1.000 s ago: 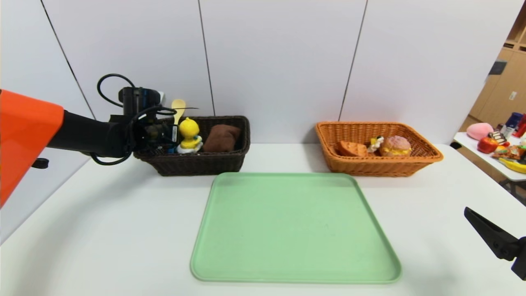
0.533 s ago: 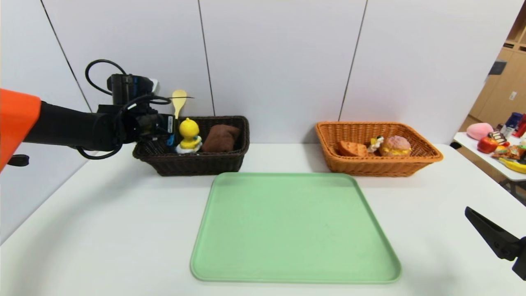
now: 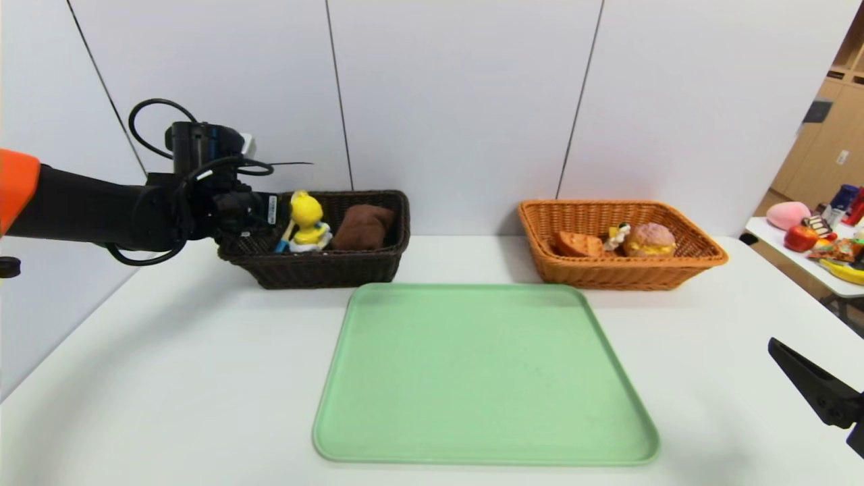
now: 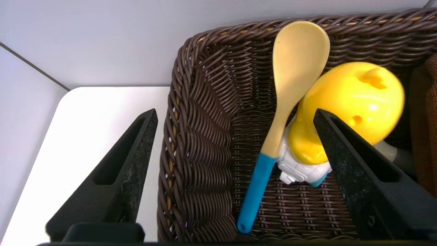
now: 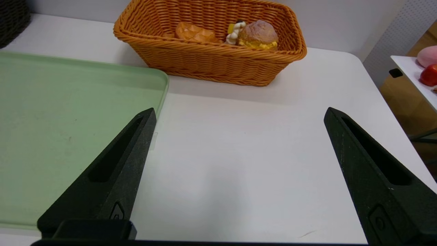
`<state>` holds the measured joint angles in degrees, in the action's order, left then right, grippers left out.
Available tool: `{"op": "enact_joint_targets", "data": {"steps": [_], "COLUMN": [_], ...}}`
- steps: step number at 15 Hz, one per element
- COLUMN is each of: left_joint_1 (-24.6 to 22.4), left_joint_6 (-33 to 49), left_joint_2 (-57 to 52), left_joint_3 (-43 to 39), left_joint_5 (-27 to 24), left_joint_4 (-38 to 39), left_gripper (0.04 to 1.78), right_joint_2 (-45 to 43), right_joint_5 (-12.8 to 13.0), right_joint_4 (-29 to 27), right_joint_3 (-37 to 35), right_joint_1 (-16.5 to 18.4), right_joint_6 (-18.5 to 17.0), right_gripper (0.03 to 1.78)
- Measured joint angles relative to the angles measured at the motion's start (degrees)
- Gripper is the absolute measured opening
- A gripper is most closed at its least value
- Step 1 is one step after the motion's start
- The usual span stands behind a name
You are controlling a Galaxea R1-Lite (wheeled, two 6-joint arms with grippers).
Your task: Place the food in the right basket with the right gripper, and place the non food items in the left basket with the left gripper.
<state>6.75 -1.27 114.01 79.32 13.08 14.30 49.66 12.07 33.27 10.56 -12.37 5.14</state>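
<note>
The yellow spoon (image 4: 296, 58) with its blue handle lies loose in the left basket (image 3: 324, 271), the dark brown one, leaning on the yellow duck toy (image 3: 307, 219). A folded brown towel (image 3: 364, 226) sits beside the duck. My left gripper (image 4: 235, 112) hangs open over the basket's left end with nothing between its fingers; one finger is outside the rim. The right basket (image 3: 621, 273), orange-tan, holds the food: a waffle wedge (image 3: 577, 244) and a round bun (image 3: 649, 239). My right gripper (image 5: 239, 110) is open and empty above the table's near right corner.
A bare green tray (image 3: 472, 378) lies in the middle of the white table, in front of both baskets. A side table (image 3: 820, 260) with toy fruit stands at the far right. A white wall runs just behind the baskets.
My left gripper opened and let go of the spoon, which dropped from upright above the rim down against the duck. The left arm moved up and slightly to the left. The right arm barely moved.
</note>
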Motion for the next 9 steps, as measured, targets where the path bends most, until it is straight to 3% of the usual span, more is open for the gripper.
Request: {"op": "enact_joint_targets", "data": {"steps": [6, 9], "left_joint_1": [0.5, 1.6], "left_joint_6": [-0.2, -0.1], "left_joint_2": [-6.4, -17.1], "left_joint_3": [-1.1, -9.8], "left_joint_5": [0.0, 0.0], "left_joint_4": [0.2, 2.7], "left_gripper": [1.66, 1.67], "right_joint_2": [-0.3, -1.3], "right_joint_5": [0.0, 0.0], "right_joint_4": [0.0, -1.7], "right_joint_3": [0.3, 2.7], "right_joint_1": [0.0, 0.1], "right_joint_6": [0.1, 0.6], "right_gripper": [1.70, 1.70]}}
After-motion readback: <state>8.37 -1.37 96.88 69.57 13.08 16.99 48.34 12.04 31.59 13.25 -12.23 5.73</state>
